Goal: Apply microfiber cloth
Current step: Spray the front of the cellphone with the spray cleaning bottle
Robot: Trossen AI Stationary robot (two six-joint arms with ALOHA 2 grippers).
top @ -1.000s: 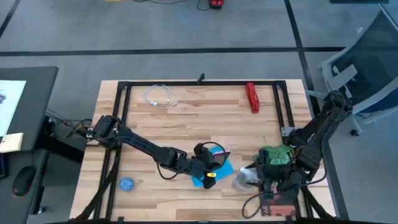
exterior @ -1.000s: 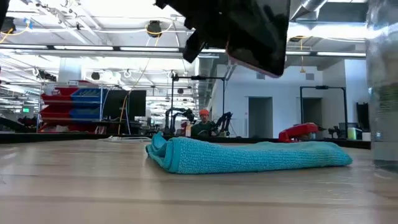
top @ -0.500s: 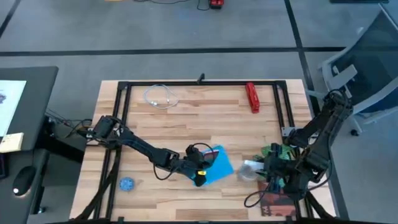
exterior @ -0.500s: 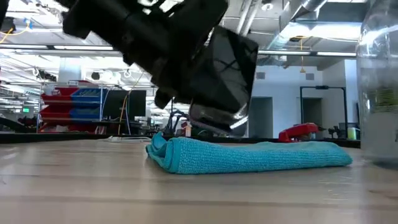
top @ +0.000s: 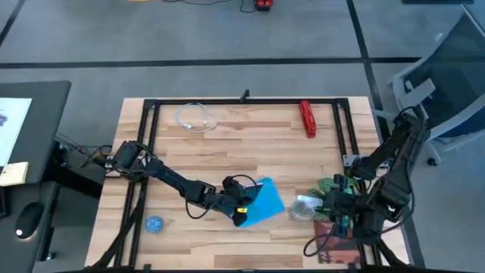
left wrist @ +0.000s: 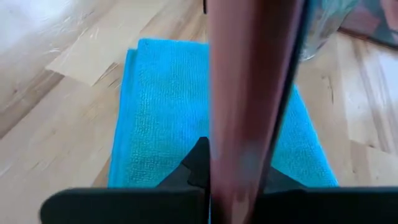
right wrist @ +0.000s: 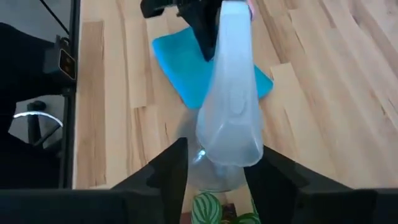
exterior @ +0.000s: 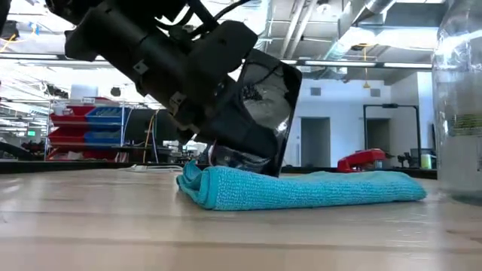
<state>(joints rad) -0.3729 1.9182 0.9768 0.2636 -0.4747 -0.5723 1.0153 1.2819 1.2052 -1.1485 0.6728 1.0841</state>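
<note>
A: L gripper point(top: 241, 213)?
B: Clamped on smartphone point(exterior: 256, 113), its low edge touching the microfiber cloth point(top: 261, 201), front-centre of table point(top: 250, 144).
A: R gripper point(right wrist: 214, 165)?
B: Gripping clear bottle point(right wrist: 231, 93) beside cloth.

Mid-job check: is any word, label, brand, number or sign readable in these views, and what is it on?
No text can be read in any view.
Clear bottle in the right gripper: label print, too blurred to read.
Sheet of paper on the side desk: print too small to read.
Smartphone in the left gripper, tilted over the microfiber cloth: no marking visible.
</note>
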